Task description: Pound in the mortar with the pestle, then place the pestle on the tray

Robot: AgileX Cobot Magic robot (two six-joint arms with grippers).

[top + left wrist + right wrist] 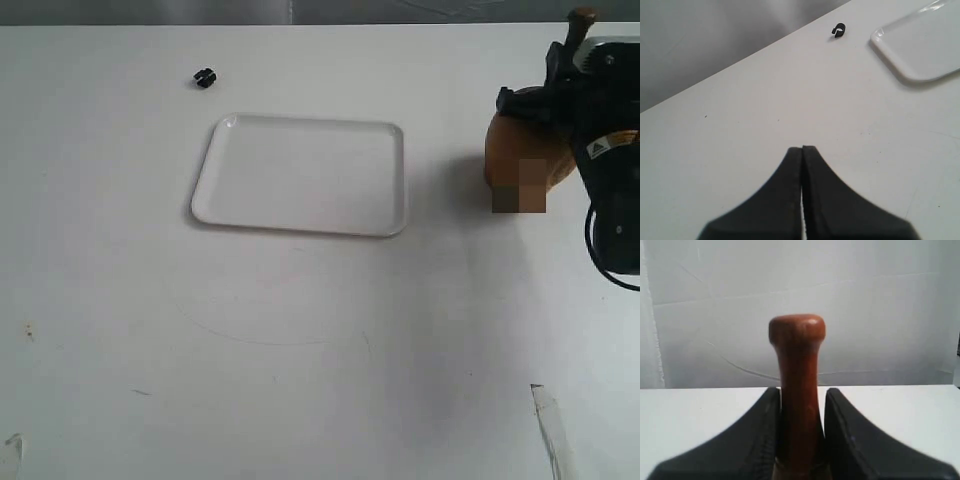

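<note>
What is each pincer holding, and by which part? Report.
The right pincer grips the pestle by its narrow neck; the left pincer is shut, holding nothing.

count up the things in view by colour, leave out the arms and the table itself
white: 1, the flat white rectangular plastic tray
brown wood: 2, the rounded brown wooden mortar and the reddish-brown wooden club-shaped pestle
black: 1, the small black clip
total: 4
</note>
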